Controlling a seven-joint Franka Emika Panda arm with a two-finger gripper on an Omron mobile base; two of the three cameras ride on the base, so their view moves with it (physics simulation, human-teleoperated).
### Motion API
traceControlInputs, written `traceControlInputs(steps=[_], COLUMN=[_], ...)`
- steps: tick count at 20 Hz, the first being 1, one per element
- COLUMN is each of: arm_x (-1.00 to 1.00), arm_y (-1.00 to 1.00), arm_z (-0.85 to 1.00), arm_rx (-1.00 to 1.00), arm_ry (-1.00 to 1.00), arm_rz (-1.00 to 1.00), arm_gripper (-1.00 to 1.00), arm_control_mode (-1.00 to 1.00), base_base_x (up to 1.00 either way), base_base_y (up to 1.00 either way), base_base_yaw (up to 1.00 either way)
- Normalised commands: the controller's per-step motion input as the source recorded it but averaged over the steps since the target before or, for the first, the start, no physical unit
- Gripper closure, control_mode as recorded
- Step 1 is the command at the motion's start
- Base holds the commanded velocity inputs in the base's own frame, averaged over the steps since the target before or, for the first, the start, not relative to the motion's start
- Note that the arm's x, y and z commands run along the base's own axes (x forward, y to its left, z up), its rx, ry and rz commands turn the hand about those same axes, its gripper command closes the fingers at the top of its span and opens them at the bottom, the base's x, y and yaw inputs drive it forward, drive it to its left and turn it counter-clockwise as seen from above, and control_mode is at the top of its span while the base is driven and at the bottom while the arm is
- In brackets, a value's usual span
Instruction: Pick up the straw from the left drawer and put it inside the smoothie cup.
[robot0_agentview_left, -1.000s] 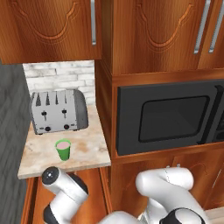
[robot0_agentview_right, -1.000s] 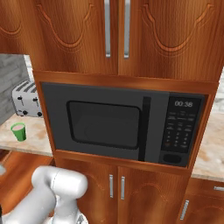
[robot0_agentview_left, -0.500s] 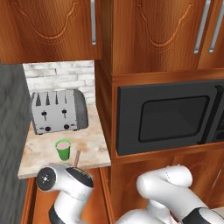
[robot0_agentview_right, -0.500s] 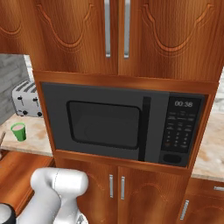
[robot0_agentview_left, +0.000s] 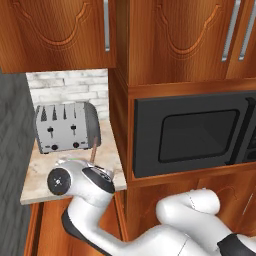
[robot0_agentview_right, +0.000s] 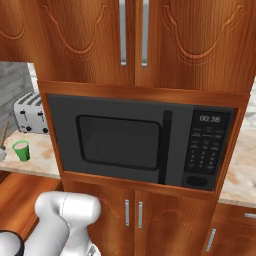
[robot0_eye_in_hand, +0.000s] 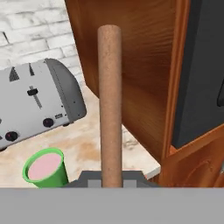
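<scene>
Gripping the thin, straight, tan-brown straw (robot0_eye_in_hand: 109, 105), the two-finger gripper (robot0_eye_in_hand: 110, 180) has its jaws pinched narrow on the stick's lower end. In hand view the straw rises from between the dark tips at the bottom edge up toward the top of the pic, w/ its flat end in front of the reddish-brown wooden cabinet side (robot0_eye_in_hand: 131, 78).

Left base view: the straw (robot0_agentview_left: 93, 151) pokes up, leaning a bit, just above the arm's white, dark-capped wrist, w/ its tip in front of the lower right corner of the toaster. Gripper itself is hidden behind the wrist there.

Small green smoothie cup w/ pink liquid at the rim (robot0_eye_in_hand: 46, 168) sits on the pale marbled stone surface (robot0_eye_in_hand: 92, 140), low and left of the straw in hand view, apart from it. Straw isn't in the cup. Right base view puts the cup (robot0_agentview_right: 21, 150) near the front of the surface (robot0_agentview_right: 42, 157), at the far left of the pic.

Behind the cup stands a silver-grey slotted toaster w/ levers and dark knobs (robot0_agentview_left: 66, 126), against a white brick backsplash (robot0_agentview_left: 70, 87). It's also in hand view (robot0_eye_in_hand: 37, 103) and right base view (robot0_agentview_right: 31, 113).

To the right, set into the wood cabinetry, a black built-in microwave w/ glass door (robot0_agentview_right: 135, 142) and a keypad panel showing a clock (robot0_agentview_right: 206, 142). Carved reddish-brown upper cabinet doors w/ long silver handles (robot0_agentview_right: 133, 30) hang above; lower cabinet doors w/ short silver handles (robot0_agentview_right: 132, 212) sit below.
</scene>
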Motion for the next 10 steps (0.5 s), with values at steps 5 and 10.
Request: traceControlInputs(steps=[5,10], arm_x=[0.53,0.46], arm_y=[-0.12,-0.01], arm_z=[0.42,0.18], arm_rx=[-0.09,-0.1], arm_ry=[-0.06,-0.02], arm_rz=[0.0,0.0], arm_gripper=[1.0,1.0], arm_control_mode=[-1.0,-1.0], base_base_x=[0.0,0.0], base_base_y=[0.0,0.0], base_base_yaw=[0.0,0.0])
